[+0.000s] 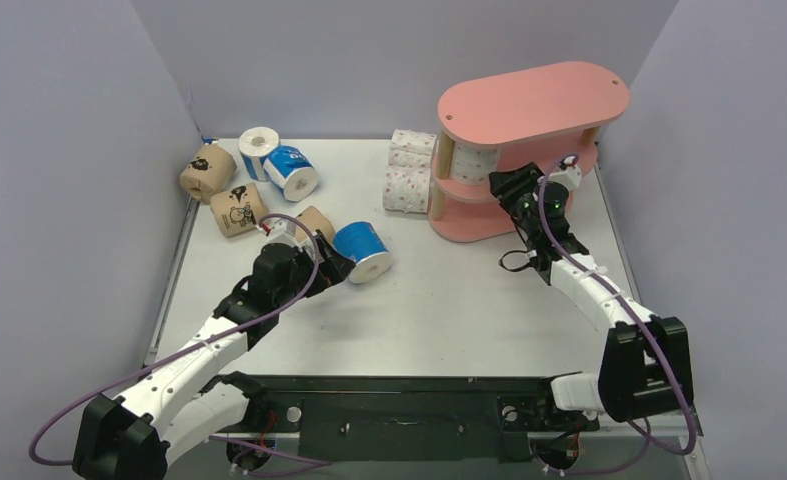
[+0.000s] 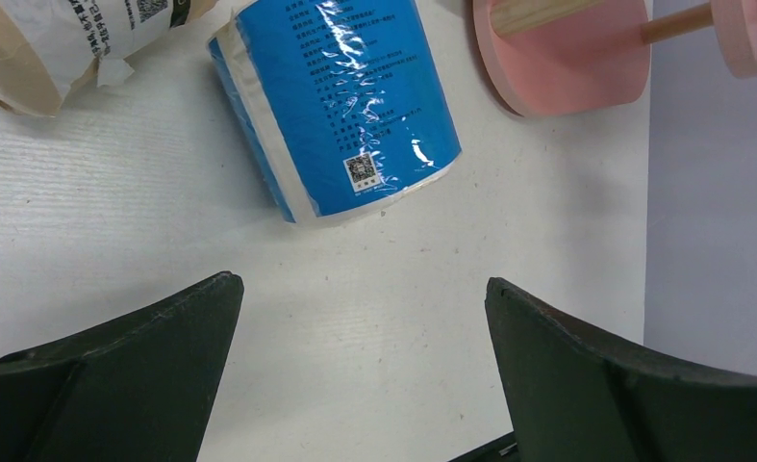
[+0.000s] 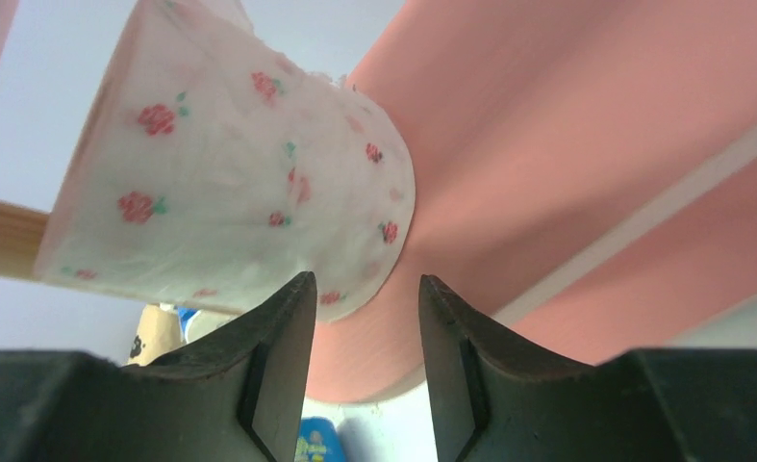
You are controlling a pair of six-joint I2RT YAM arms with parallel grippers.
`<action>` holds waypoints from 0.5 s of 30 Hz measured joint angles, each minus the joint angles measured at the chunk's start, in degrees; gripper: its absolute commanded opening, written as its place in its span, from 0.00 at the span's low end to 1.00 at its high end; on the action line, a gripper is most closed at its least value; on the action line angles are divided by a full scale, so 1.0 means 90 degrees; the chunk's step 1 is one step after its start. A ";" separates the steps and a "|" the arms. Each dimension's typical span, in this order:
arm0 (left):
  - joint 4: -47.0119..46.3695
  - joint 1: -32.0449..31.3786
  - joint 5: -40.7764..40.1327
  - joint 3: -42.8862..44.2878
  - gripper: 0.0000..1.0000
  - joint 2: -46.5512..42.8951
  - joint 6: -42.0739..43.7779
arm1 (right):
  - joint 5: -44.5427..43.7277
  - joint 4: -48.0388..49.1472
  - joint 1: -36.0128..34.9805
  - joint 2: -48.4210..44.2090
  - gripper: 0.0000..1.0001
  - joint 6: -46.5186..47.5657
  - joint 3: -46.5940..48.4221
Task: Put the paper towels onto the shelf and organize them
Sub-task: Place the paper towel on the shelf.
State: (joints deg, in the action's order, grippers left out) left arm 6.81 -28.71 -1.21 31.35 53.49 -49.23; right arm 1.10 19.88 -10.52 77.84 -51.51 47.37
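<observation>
The pink shelf [image 1: 529, 100] stands at the back right. One white pink-dotted paper towel roll [image 1: 474, 163] sits upright on its middle tier. My right gripper [image 1: 504, 185] reaches into that tier just right of the roll [image 3: 230, 192]. Its jaws [image 3: 360, 289] stand narrowly open with nothing between them. My left gripper [image 1: 334, 265] is wide open [image 2: 360, 281] low over the table. It is just short of a blue roll [image 2: 340, 106] lying on its side [image 1: 362, 250], and its jaws hold nothing.
More white dotted rolls [image 1: 407, 188] are stacked against the shelf's left side. Brown rolls [image 1: 207, 172] [image 1: 237, 208] [image 1: 314, 222], a blue roll [image 1: 292, 172] and a white-ended roll [image 1: 258, 146] lie at the back left. Walls close in on three sides.
</observation>
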 measured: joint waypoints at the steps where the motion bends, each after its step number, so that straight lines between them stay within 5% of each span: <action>1: 0.0036 0.0034 0.0002 0.0000 0.97 -0.0024 0.0010 | 0.0000 -0.0141 0.0000 -0.0165 0.42 0.0002 -0.0027; 10: 0.0471 0.0605 0.0029 0.0058 0.97 -0.0287 0.0095 | -0.0372 -0.1994 -0.0515 -0.2684 0.55 0.0493 -0.0352; 15: 0.0760 0.0928 0.0051 0.0061 0.97 -0.0313 0.0209 | -0.0576 -0.3014 -0.1413 -0.3373 0.79 0.0741 -0.0682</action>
State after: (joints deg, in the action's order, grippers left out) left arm 13.65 -20.36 -0.75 31.90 50.68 -47.35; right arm -4.08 -7.25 -23.24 47.48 -44.84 41.23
